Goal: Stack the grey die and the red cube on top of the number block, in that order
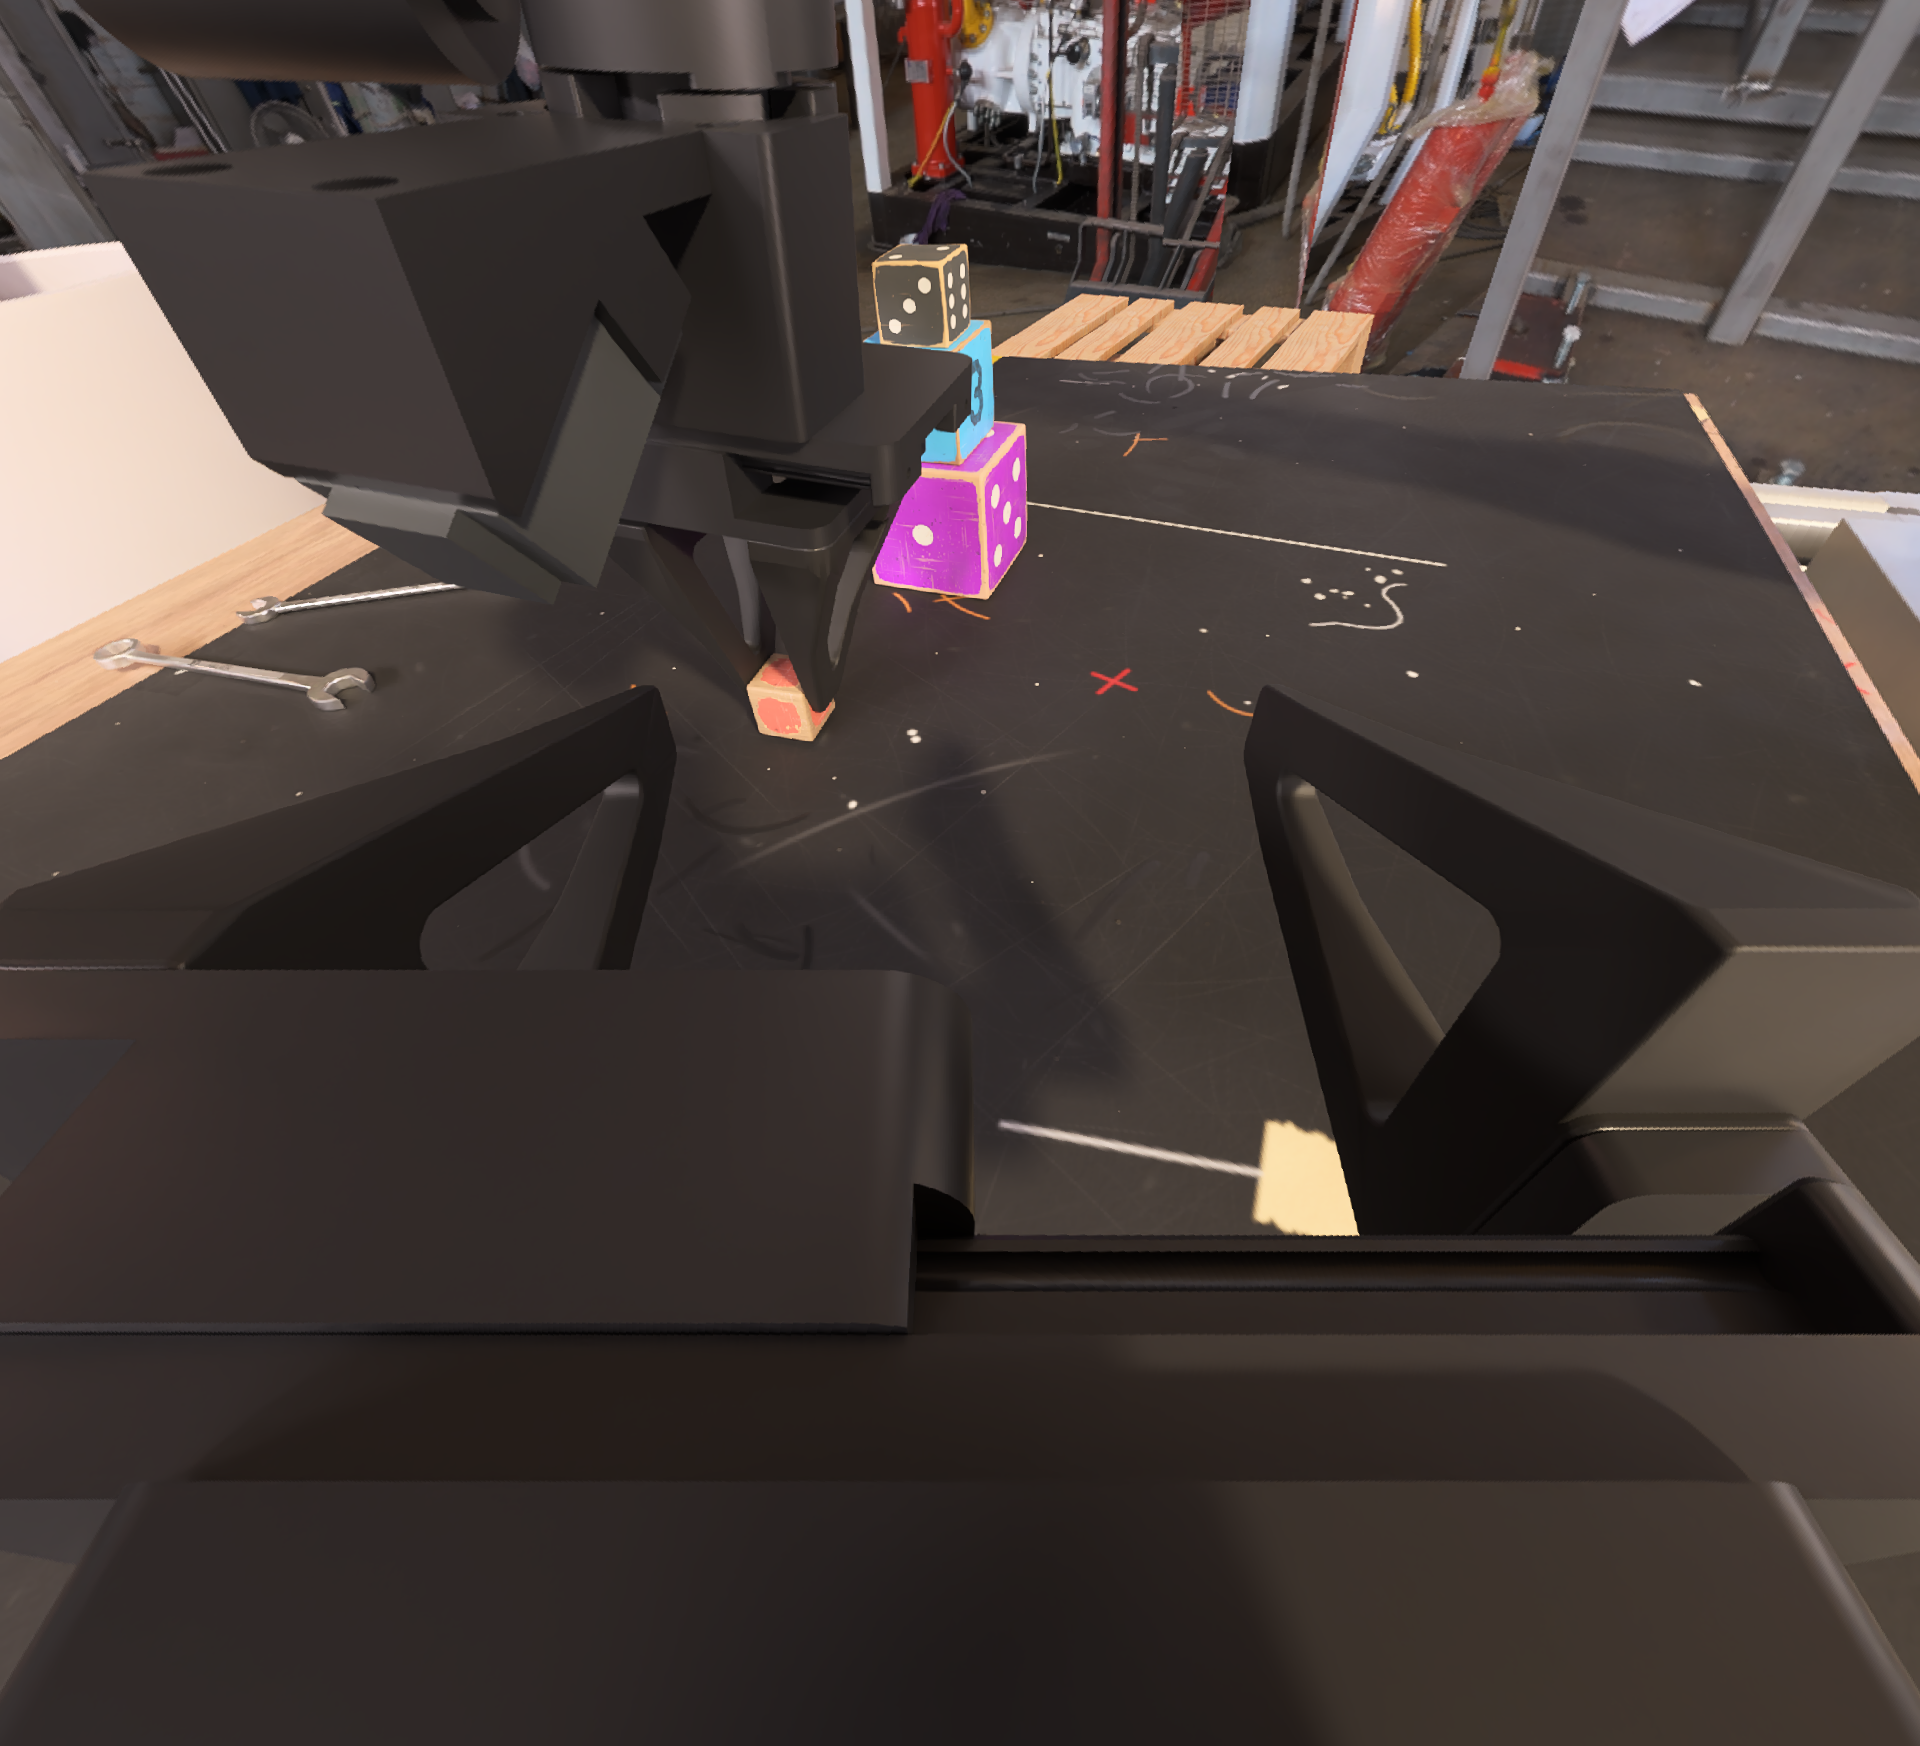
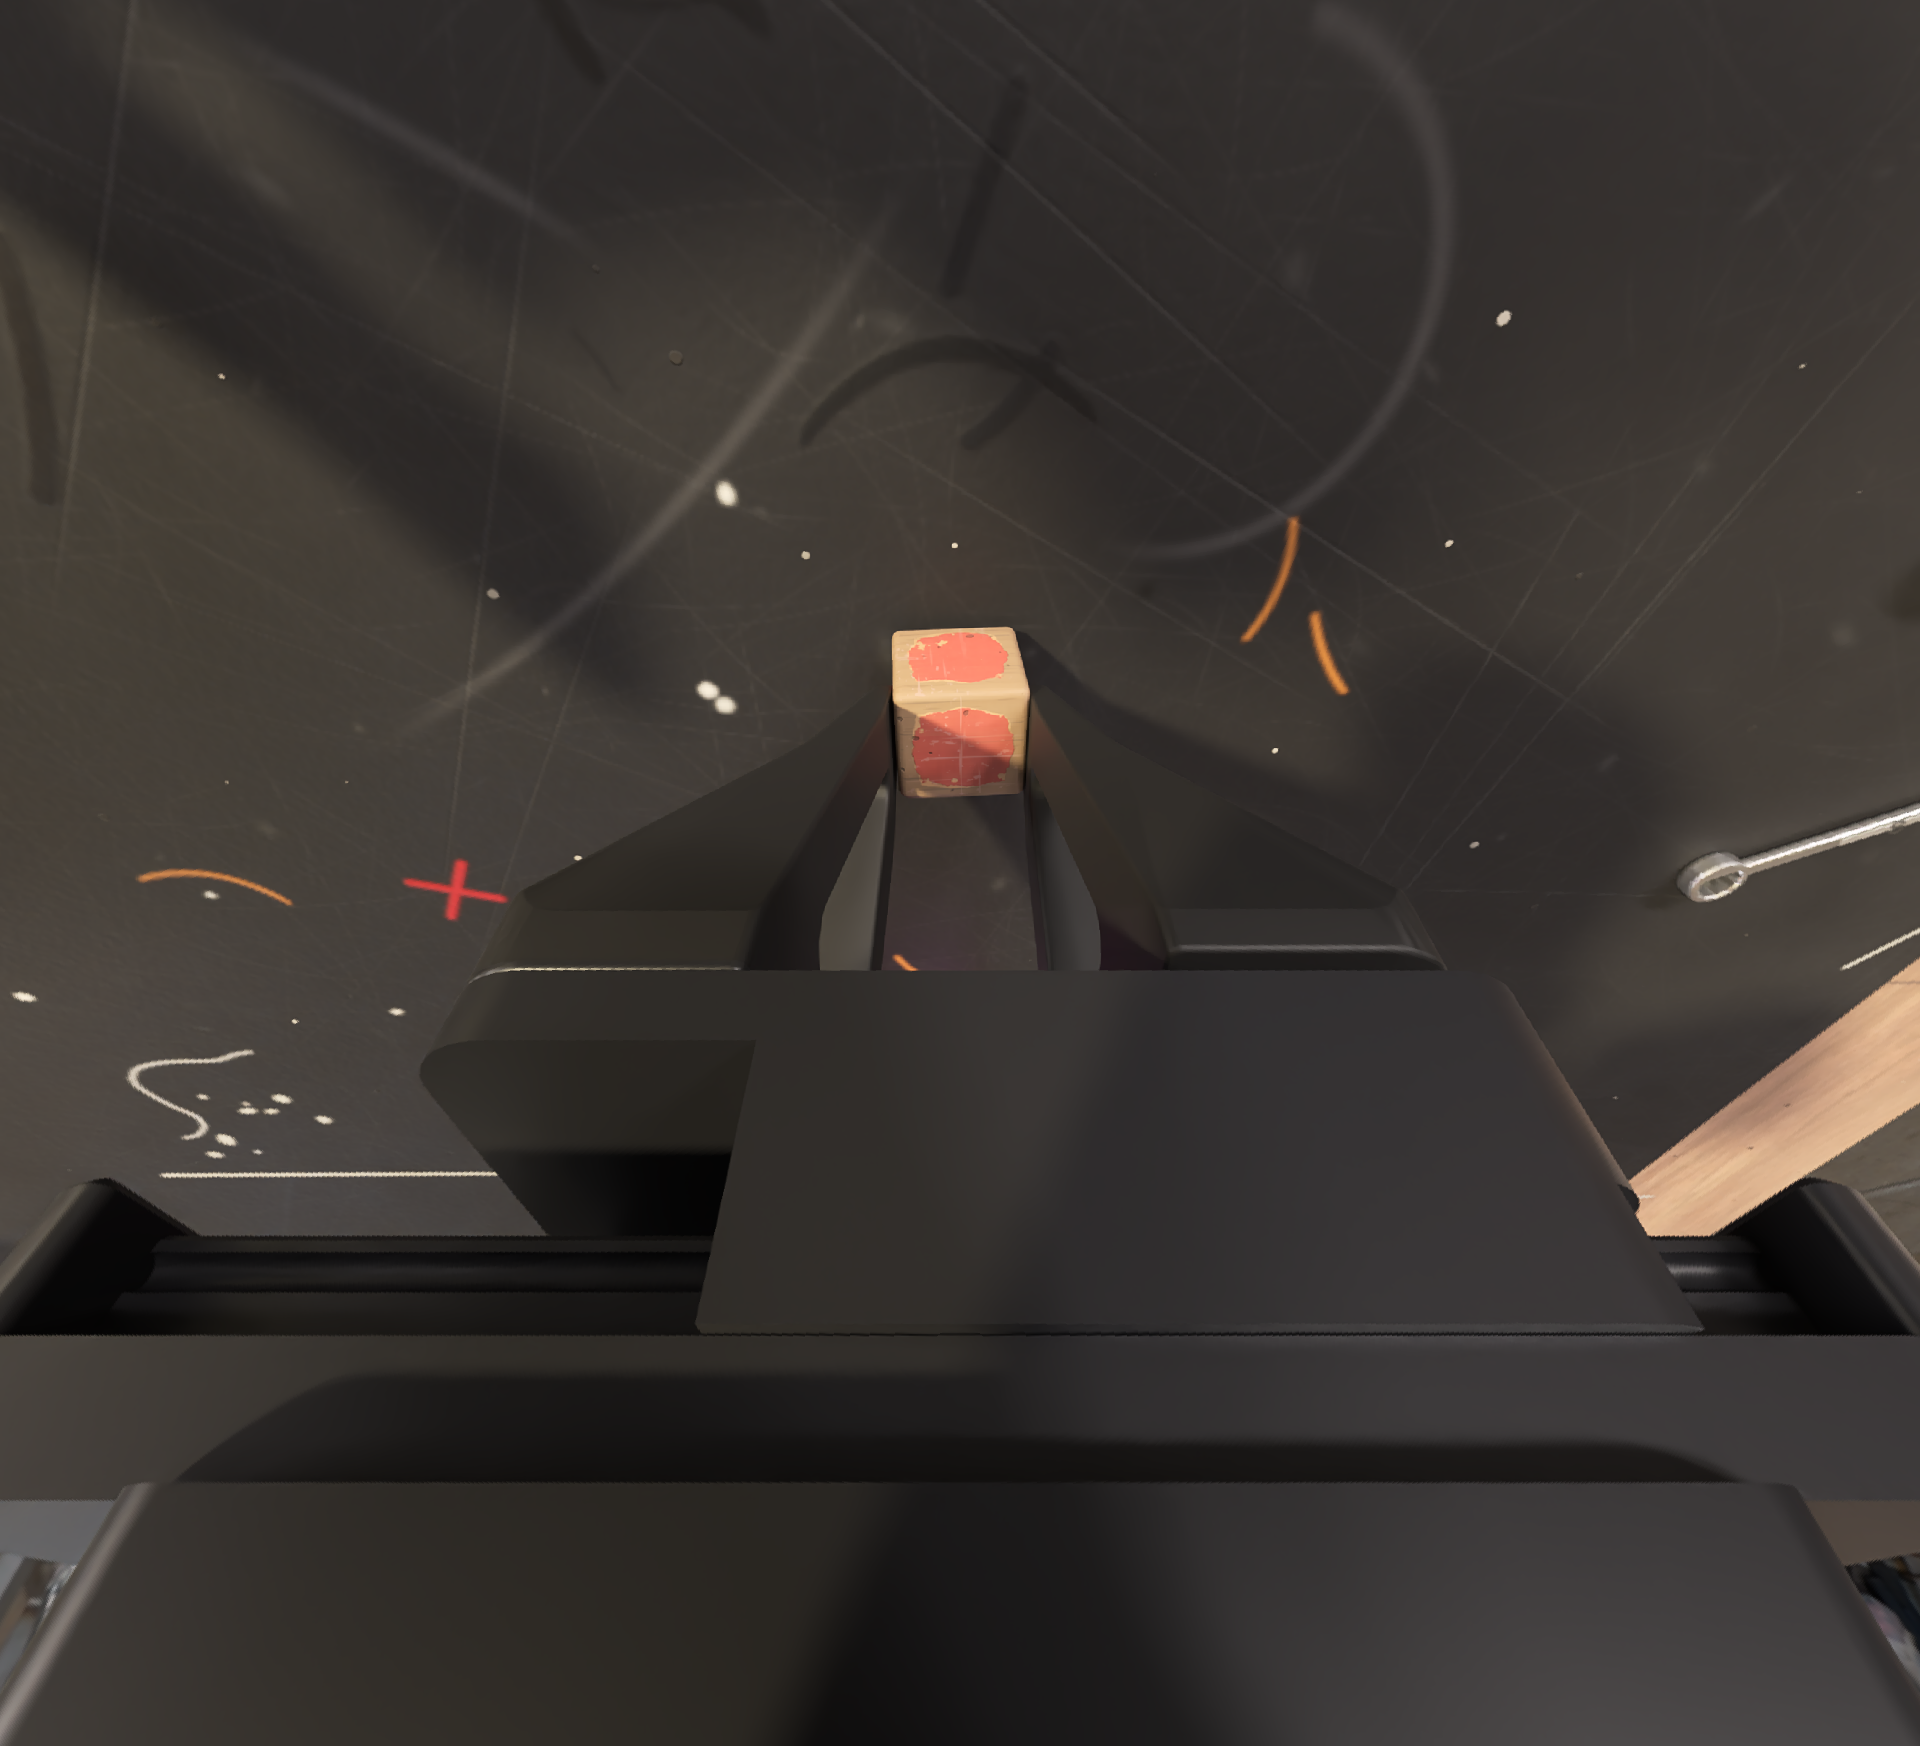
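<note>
A small red cube (image 1: pixel 787 709) with wooden edges rests on the dark mat; it also shows in the right wrist view (image 2: pixel 959 711). My right gripper (image 2: pixel 959 740) is shut on the red cube, a finger on each side; it also shows from outside in the left wrist view (image 1: pixel 795 694). Behind it stands a stack: the grey die (image 1: pixel 920 294) on top of the blue number block (image 1: pixel 966 392), which sits on a magenta die (image 1: pixel 956 517). My left gripper (image 1: pixel 956 782) is open and empty, low over the mat in front of the cube.
Two wrenches (image 1: pixel 239 670) lie on the mat by the wooden edge at the left; one end shows in the right wrist view (image 2: pixel 1766 860). A red cross mark (image 1: pixel 1114 681) is on the mat. A wooden pallet (image 1: pixel 1195 335) lies beyond the mat's far edge.
</note>
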You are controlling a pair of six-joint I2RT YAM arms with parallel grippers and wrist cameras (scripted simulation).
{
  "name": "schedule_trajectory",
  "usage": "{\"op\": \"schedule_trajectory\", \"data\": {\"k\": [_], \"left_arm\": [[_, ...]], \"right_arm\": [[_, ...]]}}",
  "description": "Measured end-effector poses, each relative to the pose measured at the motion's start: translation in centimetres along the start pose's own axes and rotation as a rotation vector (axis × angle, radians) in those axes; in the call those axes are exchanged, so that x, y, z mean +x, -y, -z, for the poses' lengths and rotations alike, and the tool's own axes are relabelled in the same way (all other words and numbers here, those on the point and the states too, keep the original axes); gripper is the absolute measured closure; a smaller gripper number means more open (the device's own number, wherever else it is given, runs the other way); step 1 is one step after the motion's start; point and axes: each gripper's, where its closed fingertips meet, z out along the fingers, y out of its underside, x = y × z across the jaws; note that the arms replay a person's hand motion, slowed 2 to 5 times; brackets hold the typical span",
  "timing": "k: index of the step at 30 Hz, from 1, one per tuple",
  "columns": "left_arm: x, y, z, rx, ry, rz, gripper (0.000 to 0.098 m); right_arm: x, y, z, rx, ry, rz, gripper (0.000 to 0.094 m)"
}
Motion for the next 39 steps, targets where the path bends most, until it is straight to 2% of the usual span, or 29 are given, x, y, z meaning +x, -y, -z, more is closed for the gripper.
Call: {"op": "schedule_trajectory", "data": {"k": [6, 13, 25, 31, 39], "left_arm": [[0.0, 0.0, 0.0, 0.001, -0.002, 0.0, 0.0038], [0.1, 0.0, 0.0, 0.001, -0.004, 0.0, 0.0038], [0.1, 0.1, 0.0, 0.001, -0.005, -0.001, 0.0038], [0.1, 0.1, 0.0, 0.002, -0.006, -0.001, 0.0038], [0.1, 0.1, 0.0, 0.002, -0.009, -0.001, 0.0038]], "right_arm": [[-0.2, 0.1, 1.6, 0.019, -0.008, 0.028, 0.0734], [-0.3, -0.9, 5.3, 0.041, -0.041, 0.053, 0.0735], [0.0, -5.5, 11.3, 0.028, -0.106, 0.023, 0.0735], [-0.1, -8.2, 12.6, 0.001, -0.105, 0.002, 0.0735], [-0.4, -10.5, 13.0, -0.025, -0.101, -0.012, 0.0735]]}}
